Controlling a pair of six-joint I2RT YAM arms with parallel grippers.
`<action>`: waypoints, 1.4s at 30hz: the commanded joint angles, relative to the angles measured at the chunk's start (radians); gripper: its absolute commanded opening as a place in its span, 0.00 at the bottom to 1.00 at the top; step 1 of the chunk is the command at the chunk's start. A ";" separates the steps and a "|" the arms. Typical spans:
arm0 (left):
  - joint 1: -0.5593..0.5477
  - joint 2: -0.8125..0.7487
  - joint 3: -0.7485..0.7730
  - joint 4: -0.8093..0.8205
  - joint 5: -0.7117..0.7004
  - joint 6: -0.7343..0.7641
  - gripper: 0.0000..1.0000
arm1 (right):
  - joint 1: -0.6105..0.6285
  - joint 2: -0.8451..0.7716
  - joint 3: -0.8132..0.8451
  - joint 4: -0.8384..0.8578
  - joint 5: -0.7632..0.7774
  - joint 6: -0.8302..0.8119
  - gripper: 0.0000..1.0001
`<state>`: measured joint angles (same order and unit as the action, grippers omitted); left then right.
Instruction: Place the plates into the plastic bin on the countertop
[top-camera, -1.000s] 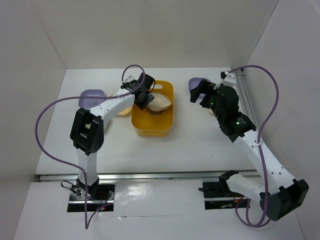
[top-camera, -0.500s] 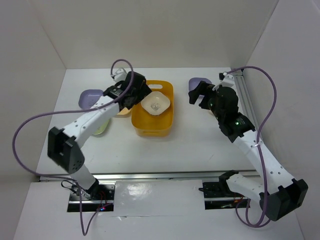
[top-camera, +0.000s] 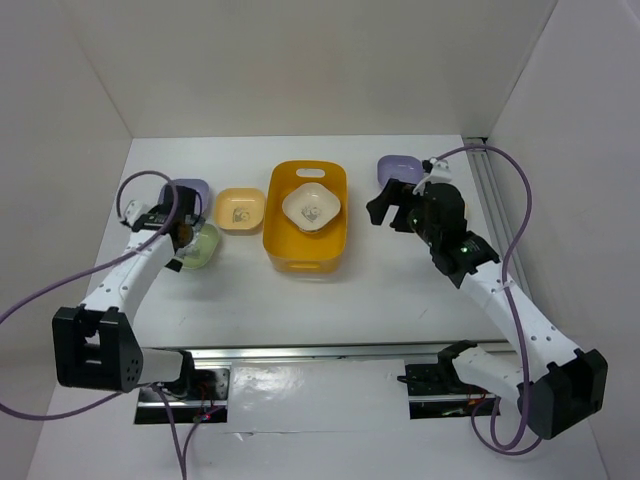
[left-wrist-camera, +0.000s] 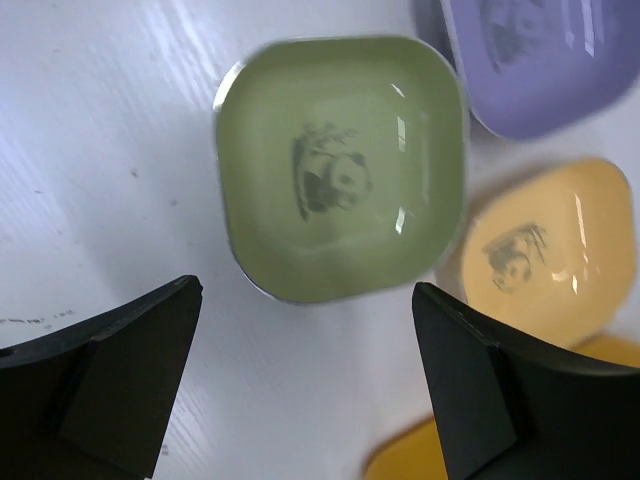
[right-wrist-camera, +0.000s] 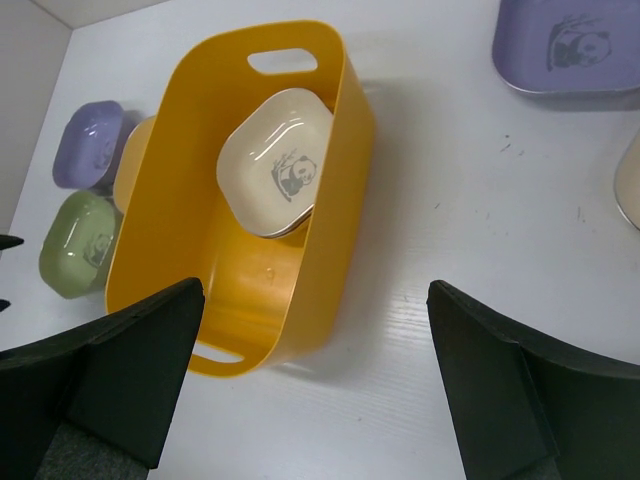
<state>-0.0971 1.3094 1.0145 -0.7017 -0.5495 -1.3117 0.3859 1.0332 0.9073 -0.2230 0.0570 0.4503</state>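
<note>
the cream plate lies inside the plastic bin, toward its far end. just left of the bin on the white bench sits a yellow-orange plate. farther left lie a green plate and a lavender plate. the left gripper hovers over the green plate, released and empty. right of the bin lies a second lavender plate. the right gripper hangs just beside it, released and holding nothing.

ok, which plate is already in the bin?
The cream plate, lying inside the bin at its far end. The green plate, yellow-orange plate and both lavender plates sit outside it on the countertop.
</note>
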 joint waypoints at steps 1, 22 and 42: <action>0.136 -0.004 -0.048 0.111 0.109 0.015 1.00 | -0.005 0.008 -0.001 0.091 -0.068 -0.012 1.00; 0.267 0.242 -0.223 0.277 0.201 -0.047 0.68 | 0.022 0.056 -0.028 0.137 -0.059 -0.002 1.00; 0.240 -0.246 -0.152 -0.101 0.106 -0.022 0.00 | 0.022 0.094 -0.018 0.157 -0.068 -0.002 1.00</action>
<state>0.1631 1.2121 0.8013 -0.7136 -0.4152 -1.3804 0.4015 1.1259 0.8738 -0.1219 -0.0067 0.4515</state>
